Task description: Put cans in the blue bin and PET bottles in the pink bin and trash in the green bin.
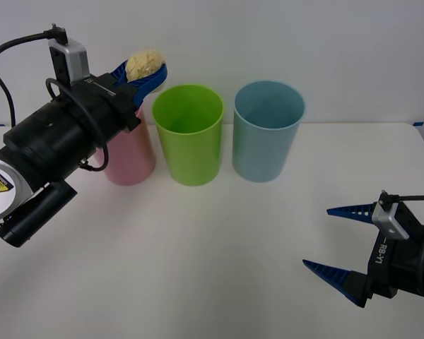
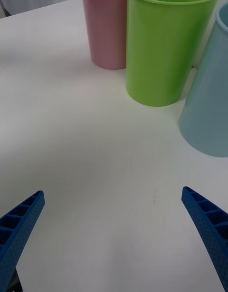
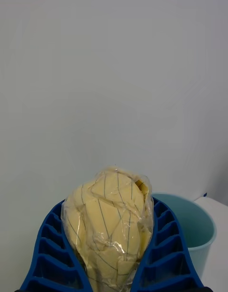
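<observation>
Three tall smooth cups stand upright in a row at the table's 12 o'clock side — the pink bin [image 1: 131, 159] toward 9 o'clock, the green bin [image 1: 189, 134] in the middle, the blue bin [image 1: 267, 131] toward 3 o'clock. The trash [image 1: 144, 64] — a pale-yellow crumpled ball — sits clamped in the left pincer [image 1: 143, 73], above the pink bin.

Left end effector [image 1: 143, 74] raised, fingers clamped; right end effector [image 1: 339, 240] low, fingers spread.

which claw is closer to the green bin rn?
Left. The left claw, shut on the trash, is raised just beside the green bin rim, over the pink bin. The right claw sits open, low over the table, well short of the bins.
</observation>
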